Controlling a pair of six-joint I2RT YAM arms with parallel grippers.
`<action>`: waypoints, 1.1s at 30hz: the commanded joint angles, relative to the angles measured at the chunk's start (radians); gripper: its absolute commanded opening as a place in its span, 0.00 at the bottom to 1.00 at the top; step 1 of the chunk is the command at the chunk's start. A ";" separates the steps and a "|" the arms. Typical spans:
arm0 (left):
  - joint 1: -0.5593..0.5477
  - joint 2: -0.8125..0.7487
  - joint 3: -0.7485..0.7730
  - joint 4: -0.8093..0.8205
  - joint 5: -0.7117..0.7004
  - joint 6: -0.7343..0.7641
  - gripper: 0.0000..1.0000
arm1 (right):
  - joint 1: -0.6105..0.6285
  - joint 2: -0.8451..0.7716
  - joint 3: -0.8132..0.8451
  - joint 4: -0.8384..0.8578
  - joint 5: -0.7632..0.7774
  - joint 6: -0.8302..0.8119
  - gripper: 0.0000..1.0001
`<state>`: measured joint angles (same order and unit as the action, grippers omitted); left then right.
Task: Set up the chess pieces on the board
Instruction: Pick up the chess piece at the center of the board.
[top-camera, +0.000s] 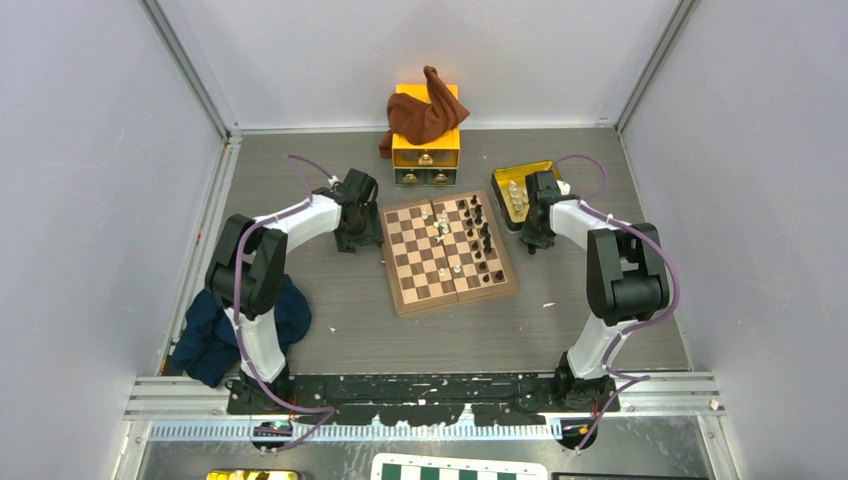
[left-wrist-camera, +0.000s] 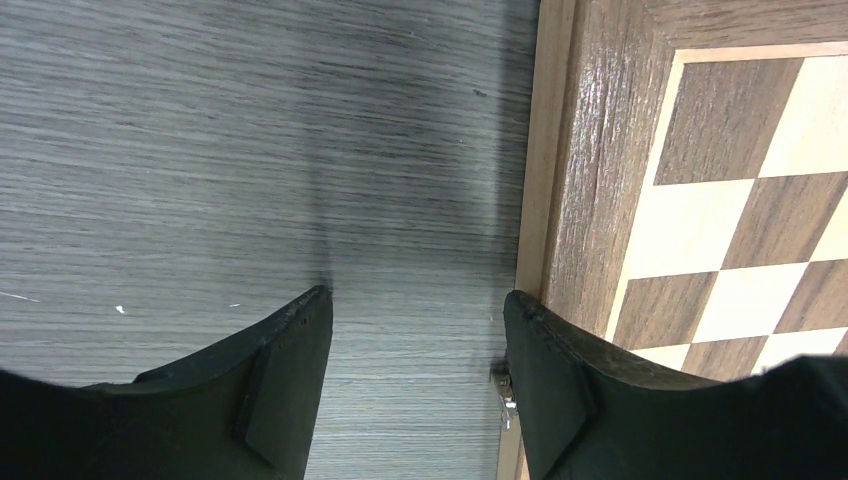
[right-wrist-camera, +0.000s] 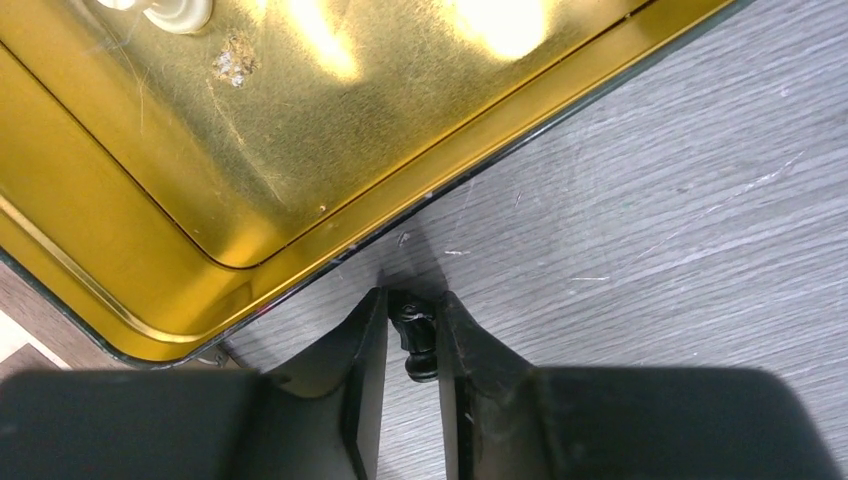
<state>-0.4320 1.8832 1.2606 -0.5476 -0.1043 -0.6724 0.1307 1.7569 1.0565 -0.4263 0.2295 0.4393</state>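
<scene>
The wooden chessboard (top-camera: 448, 252) lies mid-table with several dark pieces (top-camera: 483, 240) along its right side and a few cream pieces (top-camera: 442, 228) near the middle. My left gripper (left-wrist-camera: 415, 330) is open and empty, low over the table just left of the board's border (left-wrist-camera: 590, 180). My right gripper (right-wrist-camera: 412, 320) is shut on a dark chess piece (right-wrist-camera: 415, 340) just above the table, beside the corner of the yellow tray (right-wrist-camera: 200, 200). The tray (top-camera: 503, 180) holds several cream pieces (top-camera: 517, 195).
An orange drawer box (top-camera: 426, 150) with a brown cloth (top-camera: 425, 110) on it stands behind the board. A dark blue cloth (top-camera: 225, 335) lies by the left arm's base. A green-and-white checkered board (top-camera: 460, 468) lies at the near edge.
</scene>
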 joint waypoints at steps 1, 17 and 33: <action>0.003 -0.011 0.000 0.006 0.011 0.004 0.64 | -0.005 -0.010 0.003 0.018 0.005 -0.003 0.22; 0.003 -0.015 0.001 0.008 0.017 0.000 0.64 | -0.001 -0.133 -0.055 0.009 0.017 -0.001 0.01; 0.003 -0.077 -0.007 0.000 0.017 0.005 0.72 | 0.080 -0.358 -0.146 0.027 -0.015 0.016 0.01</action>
<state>-0.4297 1.8755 1.2560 -0.5514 -0.1043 -0.6716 0.1825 1.4750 0.9451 -0.4442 0.2287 0.4454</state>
